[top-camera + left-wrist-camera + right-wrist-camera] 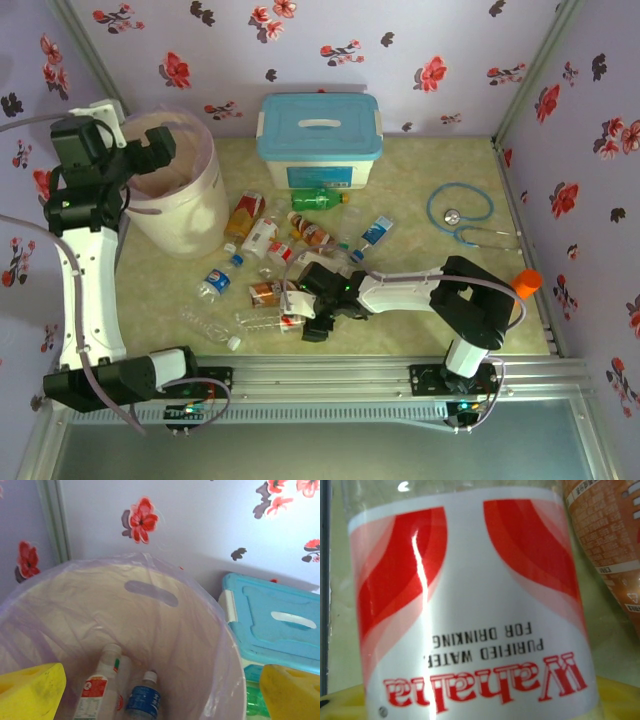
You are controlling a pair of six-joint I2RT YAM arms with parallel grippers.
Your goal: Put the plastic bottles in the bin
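- Purple walls point(350, 50) with red flowers stand around a pale green surface point(420, 290).
- Many bottles point(265, 240) lie in a heap in the middle of the top picture, just below the box with the blue lid point(320, 125).
- The bin point(195, 200) stands at the upper left of that picture. Three more bottles point(97, 690) lie at its bottom.
- The left fingers point(30, 690) are spread wide over the bin and hold nothing.
- The right fingers point(620, 700) are down in the heap at a water bottle point(470, 605) with a red and white label. I cannot tell if they pinch it yet.
- A good grab goes across the round middle of that bottle. It looks smooth and could slip or roll.
- A brown bottle point(610, 540) lies just beside it, so lifting straight up should keep it from being dragged along.
- The left arm hangs over the bin, so it should move away first. Then the arms will not bump.
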